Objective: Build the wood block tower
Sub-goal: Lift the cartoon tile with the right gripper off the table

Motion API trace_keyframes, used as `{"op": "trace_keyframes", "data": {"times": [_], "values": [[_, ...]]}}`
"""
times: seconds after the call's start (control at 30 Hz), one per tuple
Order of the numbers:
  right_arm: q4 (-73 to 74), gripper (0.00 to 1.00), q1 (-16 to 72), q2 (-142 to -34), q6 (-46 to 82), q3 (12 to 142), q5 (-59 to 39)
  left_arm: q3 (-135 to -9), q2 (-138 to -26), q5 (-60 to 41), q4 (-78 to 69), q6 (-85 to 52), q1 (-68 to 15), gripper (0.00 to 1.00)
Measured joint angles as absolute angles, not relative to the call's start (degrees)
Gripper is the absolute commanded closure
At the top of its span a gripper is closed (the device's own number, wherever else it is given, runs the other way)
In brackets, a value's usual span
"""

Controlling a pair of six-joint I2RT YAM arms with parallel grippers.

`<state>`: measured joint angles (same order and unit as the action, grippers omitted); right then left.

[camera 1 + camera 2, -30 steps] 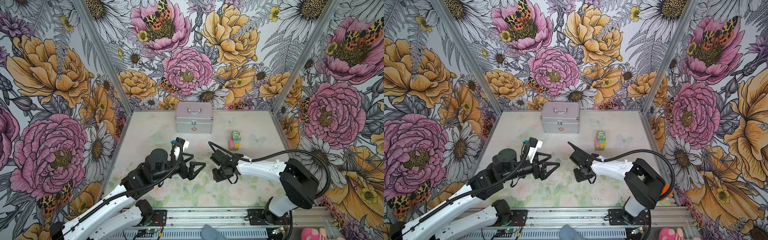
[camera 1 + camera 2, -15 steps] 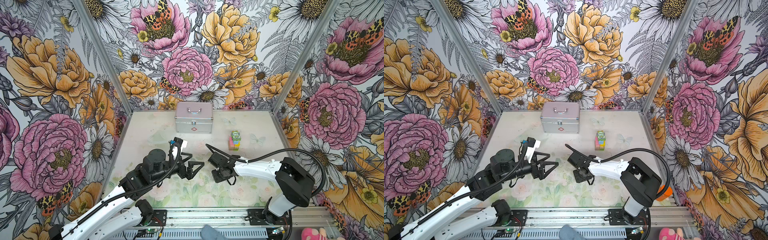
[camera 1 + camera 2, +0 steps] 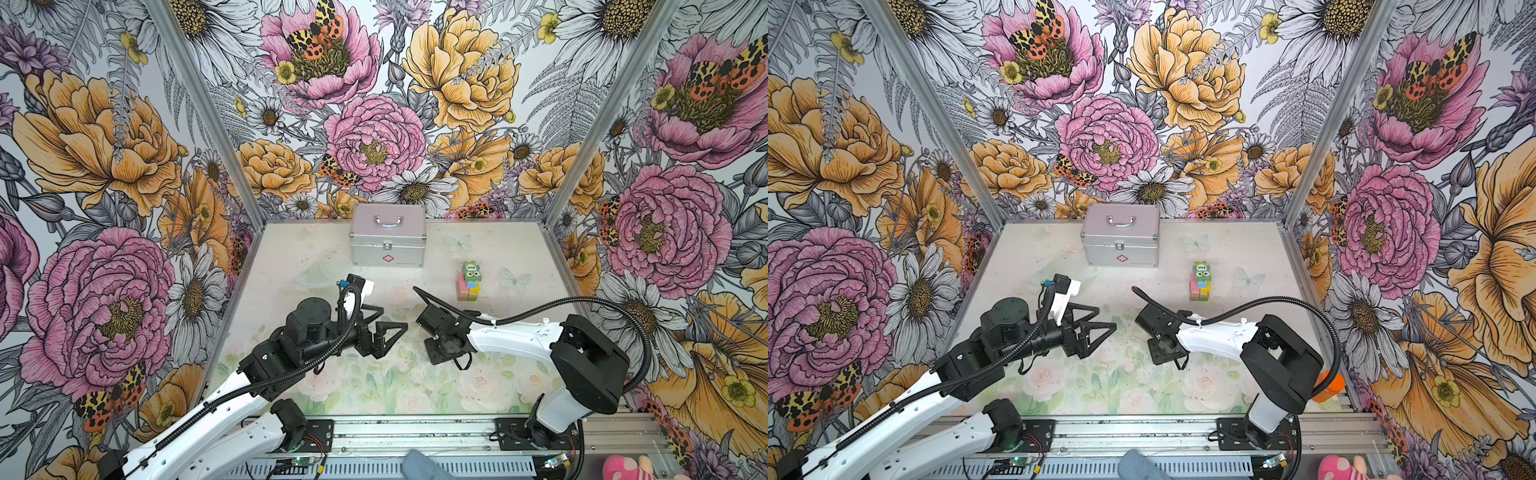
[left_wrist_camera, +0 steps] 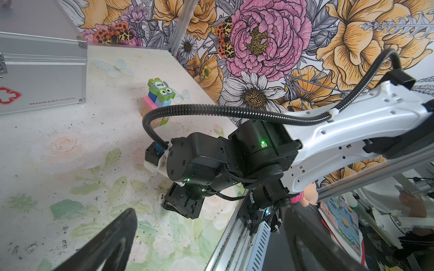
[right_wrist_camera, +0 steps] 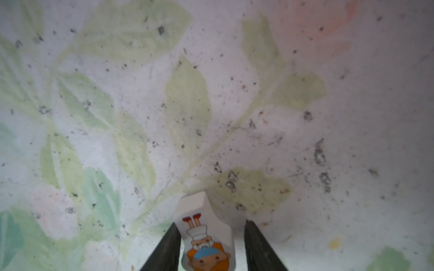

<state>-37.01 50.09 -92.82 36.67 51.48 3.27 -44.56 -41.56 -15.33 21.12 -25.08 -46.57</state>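
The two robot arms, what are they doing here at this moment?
They are building a small block tower, which stands right of the silver case. The right gripper points down at the table, with a flat cartoon piece between its fingers; one finger is not touching it. The left gripper hangs wide open and empty nearby.

The silver case [image 4: 42, 70] bears a red cross [image 4: 9, 95] on its front, then "GLosen", characters too small to read, and seemingly "No.B0169". The green figure piece [image 4: 162, 90] topping the tower [image 4: 150, 105] reads "Five".
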Motion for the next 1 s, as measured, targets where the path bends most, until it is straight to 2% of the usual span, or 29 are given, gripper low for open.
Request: {"op": "trace_keyframes", "data": {"times": [0.43,1.0], "values": [[-37.2,0.64,50.1,-92.8,36.6,51.2,3.2,-43.5,-41.3,-15.3,20.7,-25.1,-46.6,0.01],[-37.4,0.67,50.0,-92.8,36.6,51.2,3.2,-43.0,-40.5,-15.3,20.5,-25.1,-45.4,0.01]]}}
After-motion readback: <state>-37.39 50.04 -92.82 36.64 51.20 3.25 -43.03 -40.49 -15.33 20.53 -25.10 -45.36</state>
